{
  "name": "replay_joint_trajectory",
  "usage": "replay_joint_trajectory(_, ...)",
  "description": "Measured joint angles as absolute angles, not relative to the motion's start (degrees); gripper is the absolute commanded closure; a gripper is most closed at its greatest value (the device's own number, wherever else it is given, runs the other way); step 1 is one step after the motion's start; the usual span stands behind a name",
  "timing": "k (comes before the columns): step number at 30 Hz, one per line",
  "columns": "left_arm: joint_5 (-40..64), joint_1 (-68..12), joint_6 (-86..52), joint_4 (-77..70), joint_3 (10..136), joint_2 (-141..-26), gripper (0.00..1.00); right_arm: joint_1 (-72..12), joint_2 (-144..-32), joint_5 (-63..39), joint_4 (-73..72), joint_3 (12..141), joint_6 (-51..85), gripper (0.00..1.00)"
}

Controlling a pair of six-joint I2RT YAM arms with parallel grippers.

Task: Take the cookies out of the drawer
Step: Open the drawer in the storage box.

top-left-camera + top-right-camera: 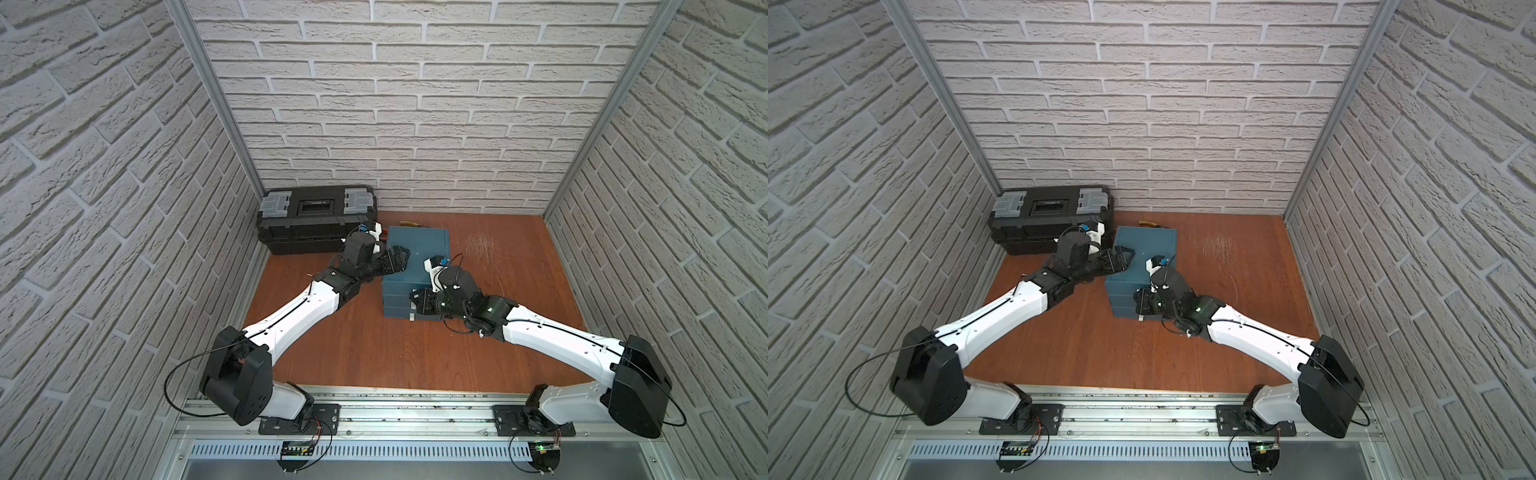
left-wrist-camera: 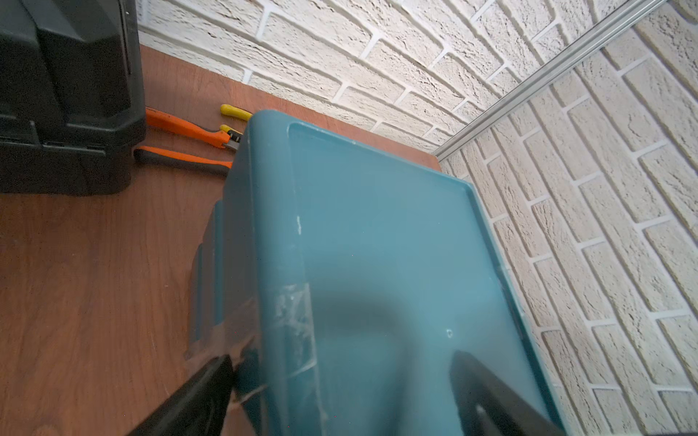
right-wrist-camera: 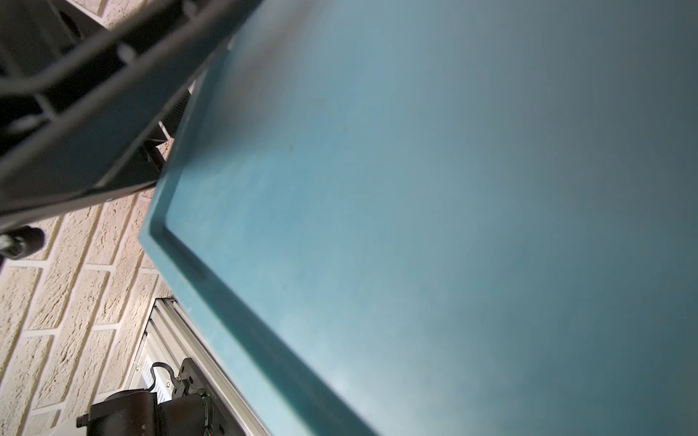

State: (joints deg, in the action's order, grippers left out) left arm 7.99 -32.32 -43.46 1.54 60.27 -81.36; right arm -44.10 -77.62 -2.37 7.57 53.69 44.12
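The teal drawer unit (image 1: 419, 253) stands mid-table, and in both top views its drawers look closed. The cookies are hidden. My left gripper (image 1: 398, 259) rests on the unit's top left edge and is open. In the left wrist view one finger (image 2: 196, 400) hangs outside the side wall and the other finger (image 2: 487, 396) lies on the lid (image 2: 377, 245). My right gripper (image 1: 416, 305) is pressed against the drawer fronts, high at the unit's near face. It is shut. Its fingertips are hidden, so I cannot tell whether they hold anything. The right wrist view shows mostly the teal lid (image 3: 415, 226).
A black toolbox (image 1: 316, 218) sits at the back left corner, close to the left arm. Orange-and-yellow-handled pliers (image 2: 189, 132) lie behind the unit by the back wall. Brick walls enclose three sides. Bare wooden tabletop (image 1: 507, 257) lies to the unit's right.
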Motion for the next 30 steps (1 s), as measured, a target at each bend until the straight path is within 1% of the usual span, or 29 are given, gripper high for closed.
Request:
replay_joint_trajectory(13, 9.0, -33.4, -43.3, 4.0, 60.0, -78.9, 0.03, -46.7, -72.5, -1.1, 16.5, 53.7, 44.8, 0.96)
replay_joint_trajectory(17, 8.8, -34.0, -43.3, 4.5, 59.8, -78.4, 0.03, -47.9, -70.1, 0.0, 17.6, 51.8, 46.1, 0.96)
replay_joint_trajectory(23, 8.3, -34.7, -43.3, 4.8, 59.6, -77.5, 0.02, -50.2, -66.0, 2.3, 19.3, 48.9, 47.7, 0.91)
replay_joint_trajectory(30, 7.6, -34.7, -43.3, 4.8, 59.5, -76.6, 0.02, -53.4, -64.9, 5.2, 21.8, 48.8, 49.1, 0.9)
